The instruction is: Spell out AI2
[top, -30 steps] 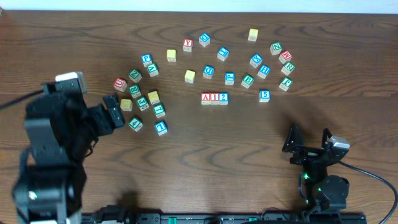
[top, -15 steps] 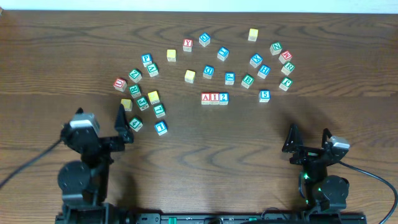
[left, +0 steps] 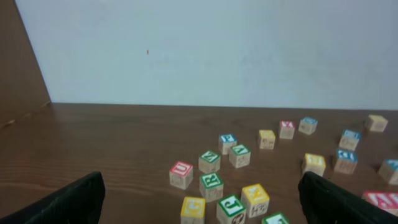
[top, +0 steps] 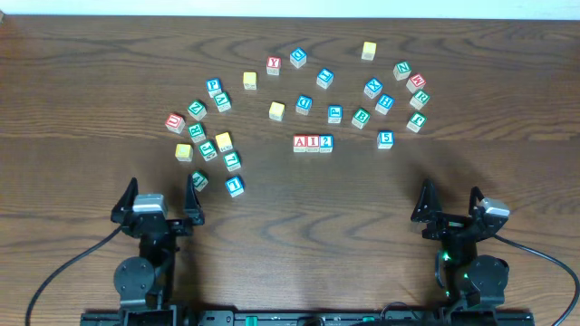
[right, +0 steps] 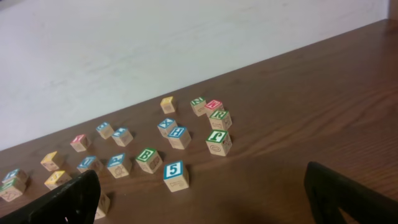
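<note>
The dark wooden tabletop (top: 299, 226) fills your overhead view. Both arms sit at its near edge. The left arm (top: 138, 276) has its jaws spread wide and holding nothing; in its wrist view you see only the two dark fingertips (left: 59, 202) at the bottom corners, with several blocks in view between them. The right arm (top: 473, 272) is the same: jaws parted and empty, well apart from every block.

The loose blocks (top: 362, 91) lie in a broad arc across the far half of the tabletop, with a tighter bunch on the left side. From that bunch, a green block (top: 198, 179) lies just beside the left arm's inner finger.

Your word stands in the middle of the tabletop, just inside the arc: the red A block (top: 300, 142), the I block (top: 313, 142) and the blue 2 block (top: 325, 142) form a straight row, side by side and touching, reading A I 2 from left to right.

A blue 5 block (top: 385, 139) (right: 174, 171) lies to the right of the row, apart from it. A blue 1 block (top: 235, 186) lies nearer you on the left.
</note>
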Robot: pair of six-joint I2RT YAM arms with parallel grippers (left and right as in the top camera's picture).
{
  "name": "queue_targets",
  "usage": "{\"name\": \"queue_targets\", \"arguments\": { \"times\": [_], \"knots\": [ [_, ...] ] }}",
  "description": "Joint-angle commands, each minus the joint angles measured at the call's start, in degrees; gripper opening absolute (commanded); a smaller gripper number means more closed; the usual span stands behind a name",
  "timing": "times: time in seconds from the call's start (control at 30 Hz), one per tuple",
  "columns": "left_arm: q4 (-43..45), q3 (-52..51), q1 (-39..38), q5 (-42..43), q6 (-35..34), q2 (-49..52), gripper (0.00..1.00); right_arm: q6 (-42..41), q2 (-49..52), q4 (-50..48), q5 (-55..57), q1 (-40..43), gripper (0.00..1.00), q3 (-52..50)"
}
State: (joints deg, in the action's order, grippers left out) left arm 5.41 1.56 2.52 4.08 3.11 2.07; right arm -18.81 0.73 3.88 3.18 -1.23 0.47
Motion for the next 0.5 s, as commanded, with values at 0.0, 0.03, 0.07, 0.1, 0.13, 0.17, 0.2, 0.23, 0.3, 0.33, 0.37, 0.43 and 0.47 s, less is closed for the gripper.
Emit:
{"name": "queue_targets", "arguments": {
  "times": [0.0, 0.03, 0.07, 0.1, 0.13, 0.17, 0.2, 0.23, 0.3, 0.33, 0.37, 0.43, 0.47],
  "knots": [
    [-0.8, -1.3, -0.1, -0.6, 1.4, -2.0, 0.98, 0.7, -0.4, 0.2, -0.1, 0.4, 0.99, -0.2],
    [-1.6, -1.3, -0.1, -0.5, 1.4, -2.0, 0.98, 0.7, -0.4, 0.1, -0.1, 0.4, 0.99, -0.2],
    [-2.0, -1.3, -0.1, -0.5, 1.4, -2.0, 0.98, 0.7, -0.4, 0.2, -0.1, 0.4, 0.99, -0.2],
    [-2.5, -1.3, -0.1, -0.5, 1.4, -2.0, 0.98, 0.7, -0.4, 0.2, -0.1, 0.4, 0.99, -0.2],
    [-3.0, -1.3, -0.1, -0.5, 1.4, -2.0, 0.98, 0.7, -0.4, 0.2, -0.1, 0.4, 0.99, -0.2],
    [-3.8, -1.3, -0.1, -0.5, 1.4, -2.0, 0.98, 0.7, -0.4, 0.2, -0.1, 0.4, 0.99, -0.2],
    [-5.0, -1.3, -0.1, -0.5, 1.4, -2.0, 0.98, 0.7, -0.4, 0.2, -0.1, 0.4, 0.99, -0.2],
    [-6.6, -1.3, -0.1, -0.5, 1.4, -2.0, 0.98, 0.7, -0.4, 0.2, -0.1, 0.4, 0.99, -0.2],
    [-9.4, -1.3, -0.1, -0.5, 1.1, -1.9, 0.98, 0.7, -0.4, 0.2, -0.1, 0.4, 0.99, -0.2],
    [-9.3, -1.3, -0.1, -0.3, 0.9, -2.0, 0.98, 0.7, -0.4, 0.2, -0.1, 0.4, 0.99, -0.2],
    [-9.4, -1.3, -0.1, -0.3, 0.6, -2.0, 0.98, 0.7, -0.4, 0.1, -0.1, 0.4, 0.99, -0.2],
    [-9.3, -1.3, -0.1, -0.3, -0.9, -2.0, 0.98, 0.7, -0.4, 0.2, -0.1, 0.4, 0.99, -0.2],
    [-9.3, -1.3, -0.1, -0.3, -1.4, -2.0, 0.98, 0.7, -0.4, 0.2, -0.1, 0.4, 0.99, -0.2]
  ]
}}
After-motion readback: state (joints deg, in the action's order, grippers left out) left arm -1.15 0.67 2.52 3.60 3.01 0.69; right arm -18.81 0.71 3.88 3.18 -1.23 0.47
